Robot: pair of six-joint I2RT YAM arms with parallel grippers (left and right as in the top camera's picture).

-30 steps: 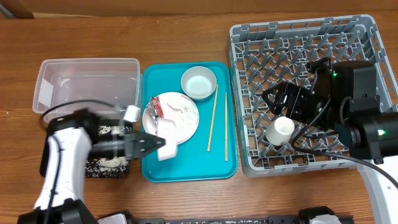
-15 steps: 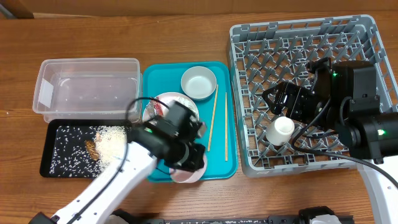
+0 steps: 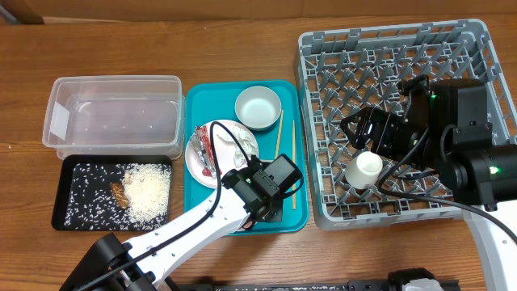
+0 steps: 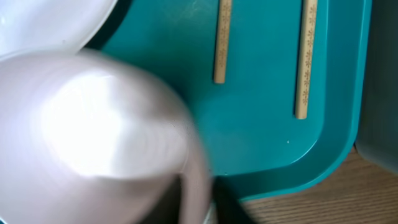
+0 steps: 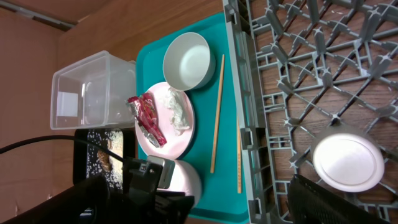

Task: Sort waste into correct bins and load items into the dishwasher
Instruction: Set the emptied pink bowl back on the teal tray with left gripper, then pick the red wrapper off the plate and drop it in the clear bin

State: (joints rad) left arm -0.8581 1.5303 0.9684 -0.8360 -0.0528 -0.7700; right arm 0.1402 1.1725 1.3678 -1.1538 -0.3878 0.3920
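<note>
My left gripper (image 3: 271,194) hangs over the near right part of the teal tray (image 3: 195,105), shut on a pale round dish (image 4: 93,137); I cannot tell if it is a bowl or a plate. The dish also shows in the right wrist view (image 5: 186,177). Two chopsticks (image 3: 277,158) lie on the tray beside it. A small plate (image 3: 222,166) holds the red-and-silver wrapper (image 3: 203,145) and the white napkin (image 3: 234,144). A pale bowl (image 3: 258,107) stands behind it. My right gripper (image 3: 365,141) is open over the grey rack (image 3: 404,48), above the white cup (image 3: 363,170).
The clear tub (image 3: 113,79) stands at the far left. The black tray (image 3: 56,202) in front of it holds rice and brown scraps (image 3: 145,190). The rack's near wall stands right of the teal tray. My left arm crosses the table's front edge.
My left gripper has swung right with the dish, from over the left part of the teal tray to the near right part of the teal tray. The right arm has not moved.
</note>
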